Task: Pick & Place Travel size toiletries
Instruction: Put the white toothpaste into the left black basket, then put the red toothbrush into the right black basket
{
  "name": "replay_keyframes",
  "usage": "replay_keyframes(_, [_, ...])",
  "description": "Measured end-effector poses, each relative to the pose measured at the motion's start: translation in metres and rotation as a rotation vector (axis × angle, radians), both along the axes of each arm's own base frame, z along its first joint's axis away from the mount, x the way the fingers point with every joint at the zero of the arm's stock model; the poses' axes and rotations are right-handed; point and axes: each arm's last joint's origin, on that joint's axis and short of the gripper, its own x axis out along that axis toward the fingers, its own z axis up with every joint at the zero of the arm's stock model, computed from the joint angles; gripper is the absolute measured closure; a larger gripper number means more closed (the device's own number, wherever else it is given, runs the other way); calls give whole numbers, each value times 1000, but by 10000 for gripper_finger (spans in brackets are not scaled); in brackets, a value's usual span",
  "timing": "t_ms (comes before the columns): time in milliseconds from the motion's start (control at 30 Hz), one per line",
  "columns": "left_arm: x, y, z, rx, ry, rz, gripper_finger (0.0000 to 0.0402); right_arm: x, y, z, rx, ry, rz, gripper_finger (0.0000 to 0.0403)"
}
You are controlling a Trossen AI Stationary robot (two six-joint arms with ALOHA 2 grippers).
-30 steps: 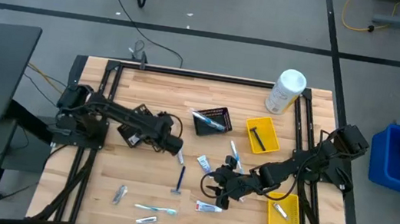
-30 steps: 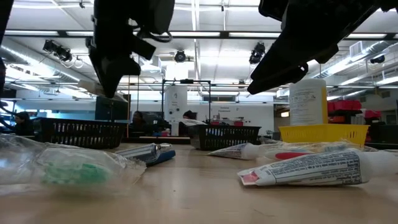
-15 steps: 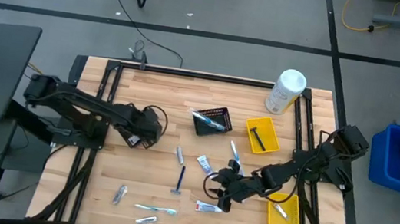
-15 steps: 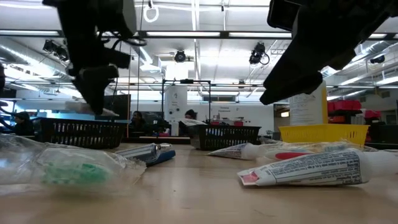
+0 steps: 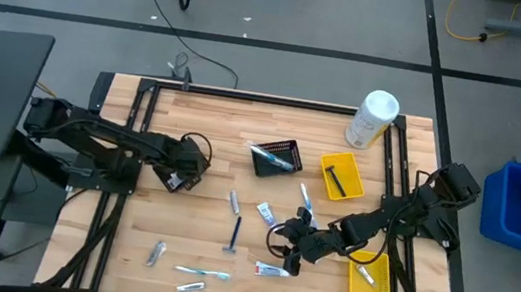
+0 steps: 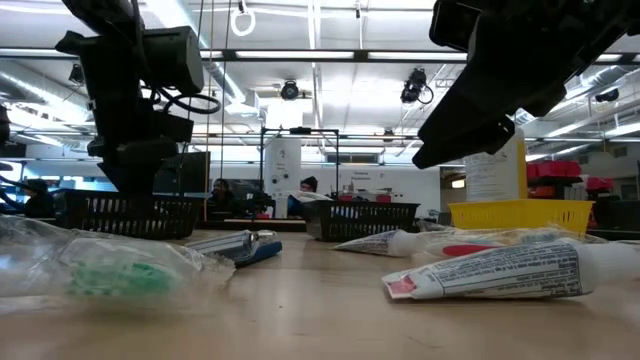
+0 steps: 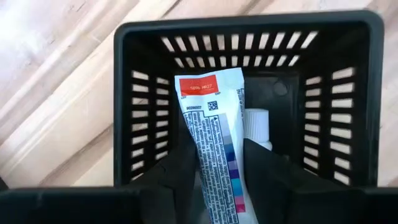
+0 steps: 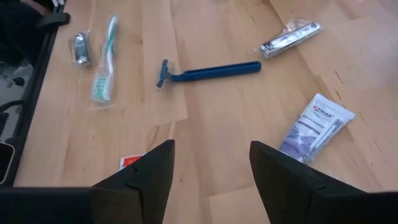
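My left gripper (image 5: pixel 181 166) stands over the left black mesh basket (image 5: pixel 171 182), pointing steeply down into it, shut on a white toothpaste tube (image 7: pixel 211 118). A white cap (image 7: pixel 255 123) of another item lies in that basket. My right gripper (image 5: pixel 286 252) hovers open over the table's middle right, with nothing between its fingers (image 8: pixel 152 171). Loose toiletries lie flat on the wood: a blue razor (image 8: pixel 208 71), a silvery packet (image 8: pixel 290 38), a toothpaste tube (image 8: pixel 316 126), a wrapped toothbrush (image 8: pixel 103 68) and a red-ended tube (image 5: pixel 271 270). My left gripper pinches the toothpaste tube's printed body (image 7: pixel 219 163) between its two fingers, which come from above, slanting down into the basket and lying along the tube's sides. The flat crimped end with the red label (image 7: pixel 204 85) points down into the basket. Whether it touches the floor I cannot tell.
A second black basket (image 5: pixel 275 155) with a blue toothbrush stands at the centre back. Beside it is a yellow tray (image 5: pixel 342 176) with a dark razor; another yellow tray (image 5: pixel 370 284) is at the near right. A big white canister (image 5: pixel 372 118) stands at the far right.
My left gripper has gone from the table's middle toward its left edge and down, tipping more steeply, carrying the toothpaste tube to the left black basket. The silvery packet it had covered now shows on the wood.
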Motion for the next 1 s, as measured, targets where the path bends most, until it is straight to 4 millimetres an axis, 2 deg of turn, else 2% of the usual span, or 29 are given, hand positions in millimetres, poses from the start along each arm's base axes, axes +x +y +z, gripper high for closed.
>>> replay_keyframes(333, [1, 2, 0, -1, -5, 1, 198, -1, 0, -1, -4, 7, 0, 196])
replay_keyframes(600, [3, 2, 3, 7, -34, -12, 187, -1, 0, -1, -3, 9, -1, 170])
replay_keyframes(800, [15, -2, 22, 31, -108, -44, 195, -2, 0, -2, -8, 20, 0, 147])
replay_keyframes(1000, [30, -22, 47, 85, -206, -120, 198, -2, -1, -3, -16, 34, 0, 142])
